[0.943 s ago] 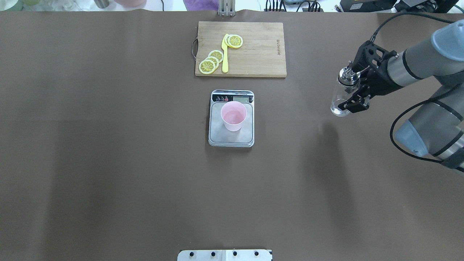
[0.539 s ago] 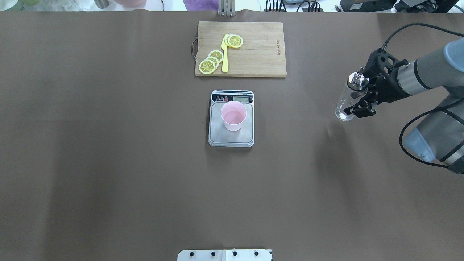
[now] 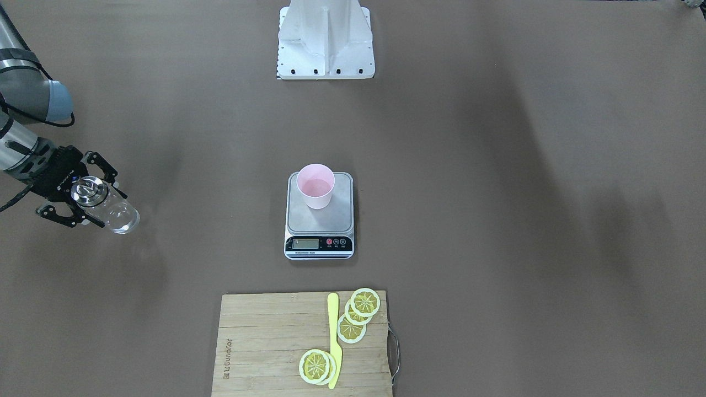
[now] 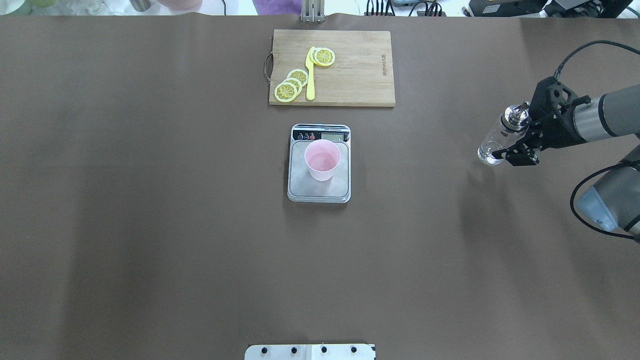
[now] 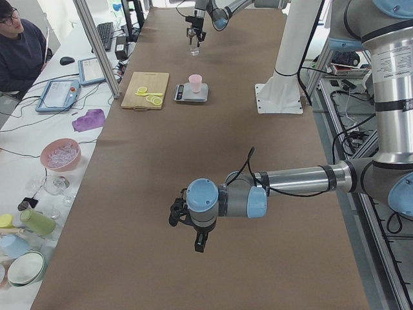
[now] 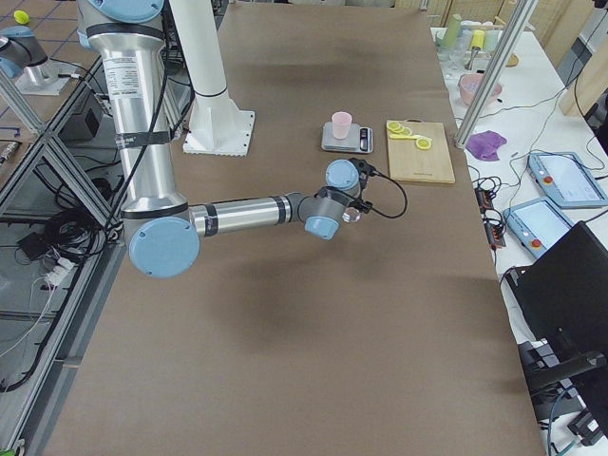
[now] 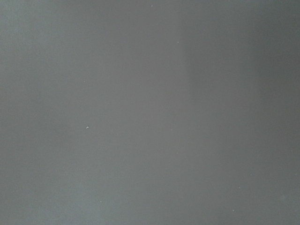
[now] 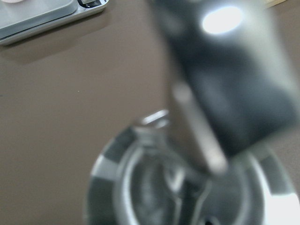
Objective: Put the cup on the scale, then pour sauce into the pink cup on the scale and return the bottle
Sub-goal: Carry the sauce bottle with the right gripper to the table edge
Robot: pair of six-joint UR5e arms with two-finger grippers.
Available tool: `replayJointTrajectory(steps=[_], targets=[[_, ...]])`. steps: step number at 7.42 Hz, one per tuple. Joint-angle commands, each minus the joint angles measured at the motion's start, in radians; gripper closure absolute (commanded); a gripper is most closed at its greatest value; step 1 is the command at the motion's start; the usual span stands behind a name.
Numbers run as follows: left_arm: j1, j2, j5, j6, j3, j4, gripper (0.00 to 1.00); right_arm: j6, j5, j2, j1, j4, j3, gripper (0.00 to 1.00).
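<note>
the small pale pink plastic cup [image 4: 322, 159] stood upright on the brushed steel platform of the flat kitchen scale [image 4: 300, 187], which sat at the middle of the brown surface [image 4: 150, 225], so step 1 read as done. the slim clear glass bottle with the shiny metal spout cap [image 4: 494, 145] was far off toward the robot's right edge, well apart from the scale, cap up and roughly upright. the right pincer [image 4: 506, 137] was clenched around its body from above. whether its base touched the surface or hung just above it could not be told.

the glass looked clear with no dark sauce showing, and the cup's floor gave only a faint sheen, too weak to confirm a pour. with the bottle upright and so far from the cup, the step in hand was most likely the return of the bottle.

if so, the next move called for a straight lowering until the base sat flat. the pincer should spread only once the weight rested, then back away upward without clipping the tall cap.

the left pincer [image 5: 201, 243] hung wide open well above bare surface in the left side view alone. the bamboo cutting board [image 4: 360, 65] lay beyond the scale, out of the way
</note>
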Motion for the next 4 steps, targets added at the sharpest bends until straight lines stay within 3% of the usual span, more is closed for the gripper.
replayJointTrajectory(steps=[1, 4], targets=[[0.000, 0.000, 0.000, 0.000, 0.001, 0.001, 0.02, -0.002, -0.046, -0.003, 0.004, 0.022, -0.006, 1.00], [0.000, 0.000, 0.000, 0.000, -0.001, -0.001, 0.02, 0.004, -0.046, -0.011, 0.004, 0.025, -0.031, 1.00]])
